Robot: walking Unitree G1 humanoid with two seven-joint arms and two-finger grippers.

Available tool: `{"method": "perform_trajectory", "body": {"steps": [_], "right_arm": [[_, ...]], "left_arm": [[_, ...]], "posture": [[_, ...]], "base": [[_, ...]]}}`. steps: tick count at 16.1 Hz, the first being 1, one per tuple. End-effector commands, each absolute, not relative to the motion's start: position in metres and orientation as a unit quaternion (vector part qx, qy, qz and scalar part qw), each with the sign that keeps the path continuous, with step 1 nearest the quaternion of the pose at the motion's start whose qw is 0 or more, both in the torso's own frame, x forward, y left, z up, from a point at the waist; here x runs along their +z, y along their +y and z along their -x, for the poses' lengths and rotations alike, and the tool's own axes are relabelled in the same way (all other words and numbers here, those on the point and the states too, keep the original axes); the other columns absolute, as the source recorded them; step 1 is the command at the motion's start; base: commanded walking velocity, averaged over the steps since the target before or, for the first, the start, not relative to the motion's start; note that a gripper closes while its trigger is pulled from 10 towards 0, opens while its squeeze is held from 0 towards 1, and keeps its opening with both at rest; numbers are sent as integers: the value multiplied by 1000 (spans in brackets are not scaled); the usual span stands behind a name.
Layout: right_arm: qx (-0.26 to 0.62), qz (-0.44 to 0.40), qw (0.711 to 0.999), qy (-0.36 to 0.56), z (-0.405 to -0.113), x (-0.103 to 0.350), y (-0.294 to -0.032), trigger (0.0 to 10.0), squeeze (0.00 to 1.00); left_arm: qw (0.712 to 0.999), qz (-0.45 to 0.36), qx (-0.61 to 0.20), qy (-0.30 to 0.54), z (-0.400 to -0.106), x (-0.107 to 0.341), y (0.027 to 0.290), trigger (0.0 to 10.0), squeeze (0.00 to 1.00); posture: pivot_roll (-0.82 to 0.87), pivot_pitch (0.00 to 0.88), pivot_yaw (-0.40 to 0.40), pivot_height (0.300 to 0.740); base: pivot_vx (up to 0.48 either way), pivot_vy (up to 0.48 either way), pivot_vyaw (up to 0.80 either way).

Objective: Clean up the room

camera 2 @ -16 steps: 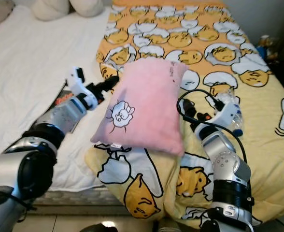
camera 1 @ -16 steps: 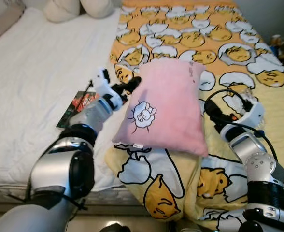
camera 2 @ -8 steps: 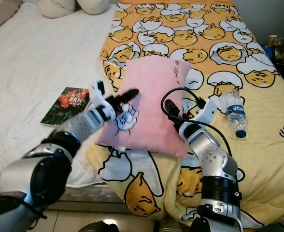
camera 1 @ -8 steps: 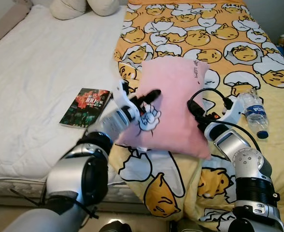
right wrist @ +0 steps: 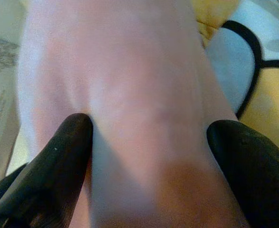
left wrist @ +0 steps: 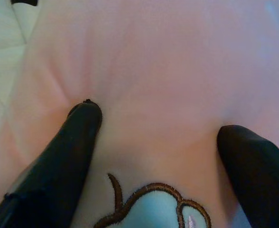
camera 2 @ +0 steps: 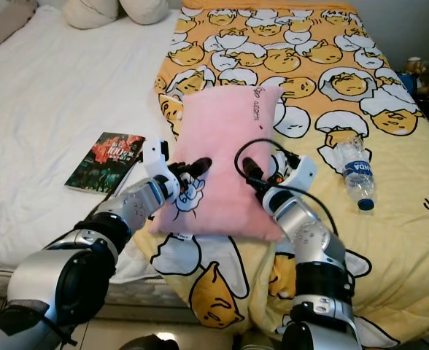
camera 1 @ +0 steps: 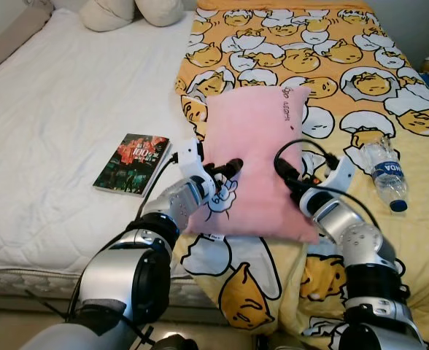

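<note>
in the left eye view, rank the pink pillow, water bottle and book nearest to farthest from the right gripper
1. pink pillow: pressed by the right gripper at its right edge.
2. water bottle: lying on the yellow blanket, to the robot's right.
3. book: on the white sheet, beyond the pillow's left side.

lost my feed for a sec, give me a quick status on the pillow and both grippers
Left gripper and right gripper open, fingers pressed against opposite sides of pink pillow. Pillow lying on yellow duvet. Book and water bottle beside it, nothing blocking.

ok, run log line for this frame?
phase: grasping pillow | left gripper: open, on pink pillow | right gripper: open, on pillow's right edge | nearby: book, water bottle
</note>
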State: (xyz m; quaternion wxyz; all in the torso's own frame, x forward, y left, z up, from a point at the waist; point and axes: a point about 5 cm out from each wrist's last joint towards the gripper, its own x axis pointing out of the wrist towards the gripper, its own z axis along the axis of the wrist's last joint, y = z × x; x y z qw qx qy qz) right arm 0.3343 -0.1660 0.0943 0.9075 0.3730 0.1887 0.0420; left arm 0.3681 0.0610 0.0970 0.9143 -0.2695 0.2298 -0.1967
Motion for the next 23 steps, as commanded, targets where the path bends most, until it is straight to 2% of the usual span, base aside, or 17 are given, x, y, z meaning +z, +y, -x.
{"method": "perform_trajectory", "body": {"steps": [1, 5, 9, 12, 17, 23], "right_arm": [[31, -360, 911, 197, -336, 88, -162, 0, 0], [33, -346, 916, 201, -337, 84, -160, 0, 0], [29, -334, 925, 179, -343, 90, -168, 0, 0], [50, -256, 946, 192, -334, 78, -163, 0, 0], [45, -258, 945, 196, -331, 69, -159, 0, 0], [29, -273, 945, 175, -334, 72, -167, 0, 0]], "left_arm": [[900, 280, -200, 266, -357, 81, 54, 0, 0], [901, 294, -191, 257, -358, 82, 52, 0, 0], [903, 292, -188, 252, -353, 75, 54, 0, 0], [913, 273, -196, 233, -357, 81, 55, 0, 0], [913, 277, -204, 221, -360, 86, 53, 0, 0], [921, 268, -200, 199, -363, 91, 57, 0, 0]], "posture": [[-201, 59, 90, 740], [-196, 50, 83, 740], [-194, 41, 75, 740], [-184, 20, 65, 740], [-178, 21, 65, 740], [-185, 0, 69, 740]], "base": [[0, 0, 0], [0, 0, 0], [0, 0, 0], [0, 0, 0], [0, 0, 0], [0, 0, 0]]}}
